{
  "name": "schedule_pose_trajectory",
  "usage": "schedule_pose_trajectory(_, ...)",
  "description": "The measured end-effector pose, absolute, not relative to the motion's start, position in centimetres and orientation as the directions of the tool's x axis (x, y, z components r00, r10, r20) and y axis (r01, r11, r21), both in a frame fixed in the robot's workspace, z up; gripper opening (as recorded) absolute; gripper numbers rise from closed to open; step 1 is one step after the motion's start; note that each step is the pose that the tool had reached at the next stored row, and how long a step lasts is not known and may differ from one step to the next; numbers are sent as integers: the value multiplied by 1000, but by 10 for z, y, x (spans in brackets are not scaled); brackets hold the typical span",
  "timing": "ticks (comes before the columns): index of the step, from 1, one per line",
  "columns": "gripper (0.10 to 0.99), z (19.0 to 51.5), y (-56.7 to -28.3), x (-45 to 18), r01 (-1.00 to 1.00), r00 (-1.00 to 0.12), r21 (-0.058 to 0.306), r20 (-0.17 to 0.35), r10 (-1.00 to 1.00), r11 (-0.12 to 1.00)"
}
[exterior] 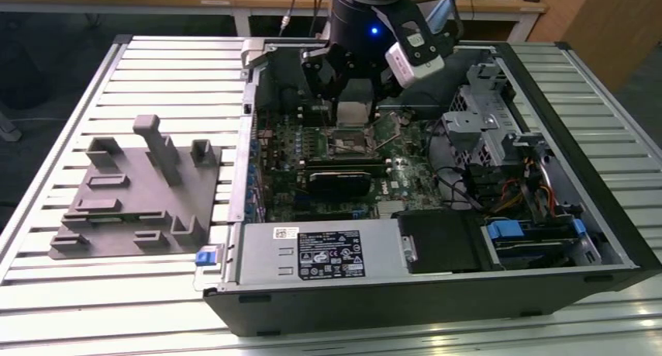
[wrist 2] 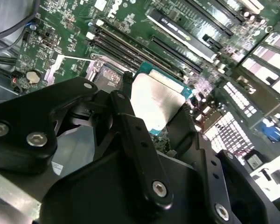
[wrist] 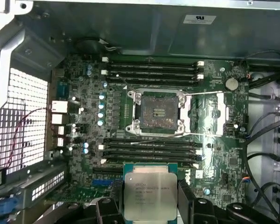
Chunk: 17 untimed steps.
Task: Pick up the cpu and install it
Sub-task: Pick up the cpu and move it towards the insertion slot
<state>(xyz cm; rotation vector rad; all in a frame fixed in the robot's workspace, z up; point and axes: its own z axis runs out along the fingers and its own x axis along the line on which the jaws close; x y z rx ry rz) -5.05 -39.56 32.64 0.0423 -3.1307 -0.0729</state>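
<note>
Currently the gripper (wrist: 149, 207) is clamping the chip (wrist: 149, 195) by two opposite edges and holding it above the board, clear of the open socket (wrist: 159, 111), which is lying at six o'clock of it in the exterior view. Doing this well likely means keeping the chip level and square to the socket frame — no tilt, no force.

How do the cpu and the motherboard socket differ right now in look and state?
The cpu has a bright silvery metal top; the socket shows a dark centre inside a metal frame. The cpu is clamped in the gripper, off the motherboard; the socket is fixed on that board. The socket is empty, with its retention plate folded open to one side. Both are square.
</note>
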Motion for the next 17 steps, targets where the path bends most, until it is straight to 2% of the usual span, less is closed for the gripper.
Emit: schedule_pose_trajectory(17, 545, 309, -380, -50, -35, -999, 45, -33, -33, 998)
